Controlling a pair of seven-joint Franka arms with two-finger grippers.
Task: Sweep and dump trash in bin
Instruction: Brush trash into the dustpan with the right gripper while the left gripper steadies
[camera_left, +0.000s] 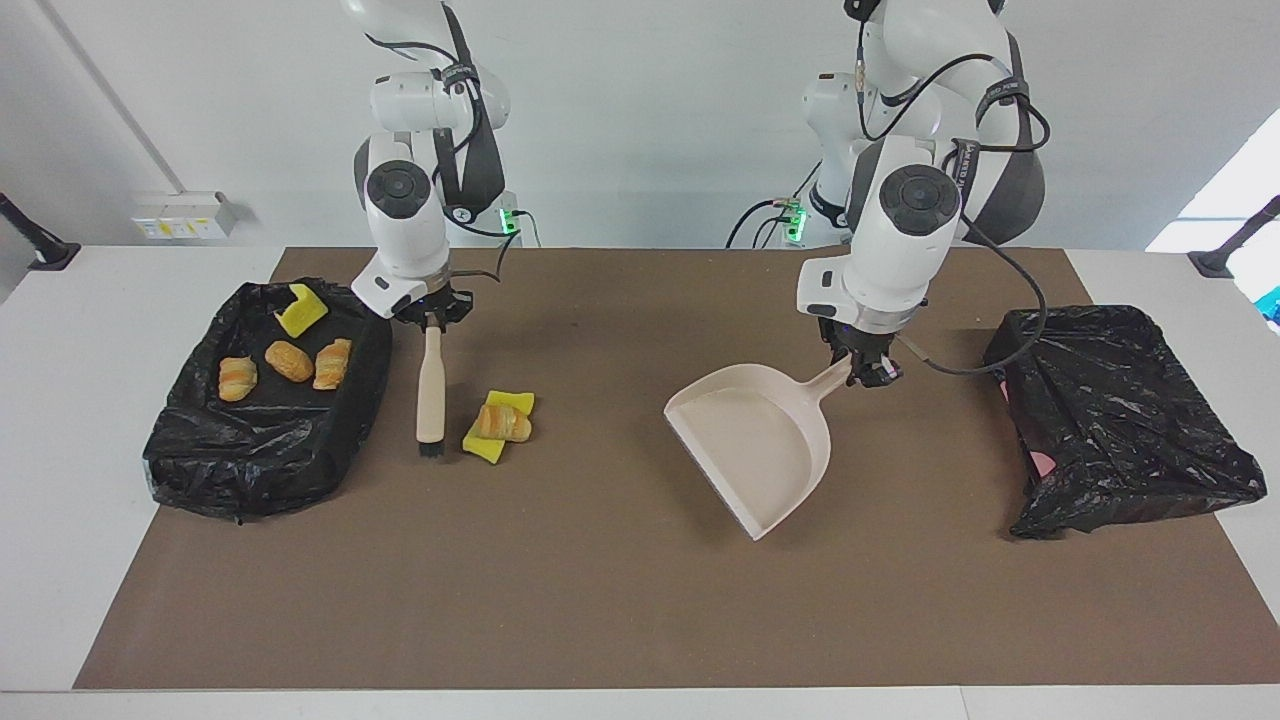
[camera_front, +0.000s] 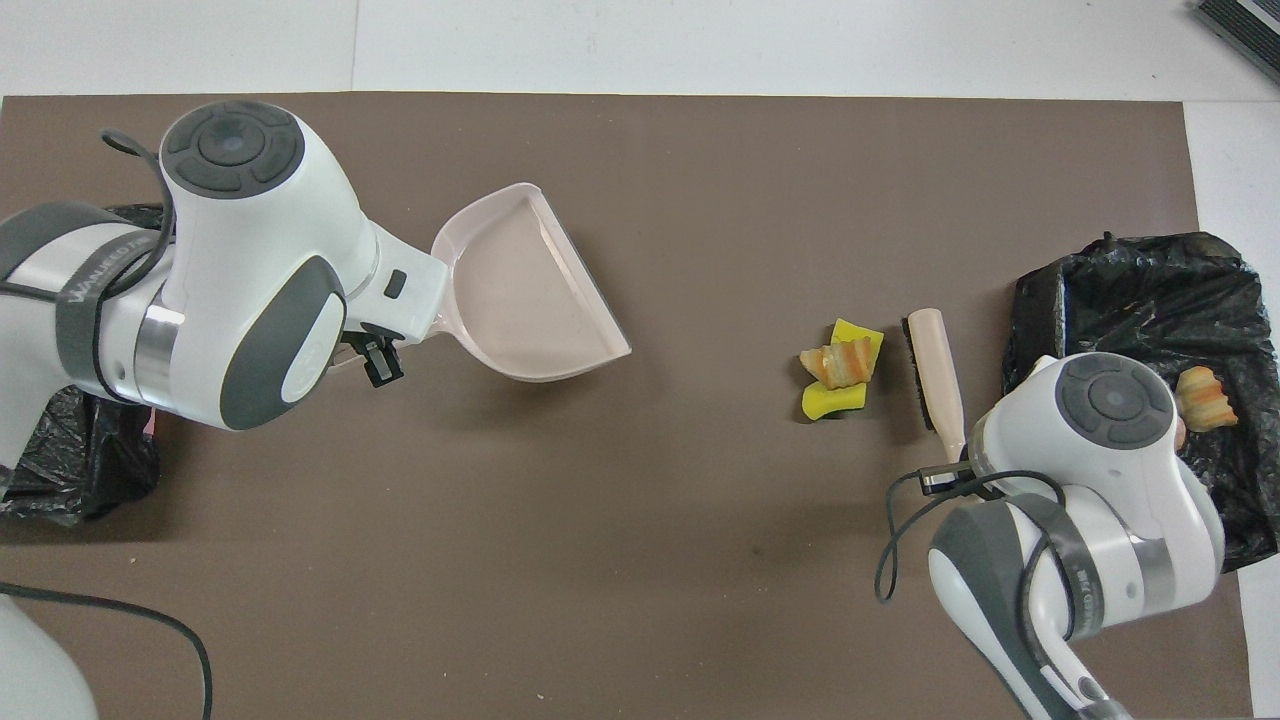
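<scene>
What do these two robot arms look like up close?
Both arms are glossy white with dark grey joint bands and round grey end caps. Loose black cables hang along them, and green lights glow at their bases. Each ends in a small black hand: left hand, right hand.

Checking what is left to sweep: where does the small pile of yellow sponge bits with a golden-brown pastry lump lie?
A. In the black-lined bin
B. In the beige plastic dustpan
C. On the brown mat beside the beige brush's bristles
C: the pile of yellow sponge bits and a golden-brown pastry lump lies on the brown mat, beside the beige brush and outside the beige plastic dustpan.
</scene>
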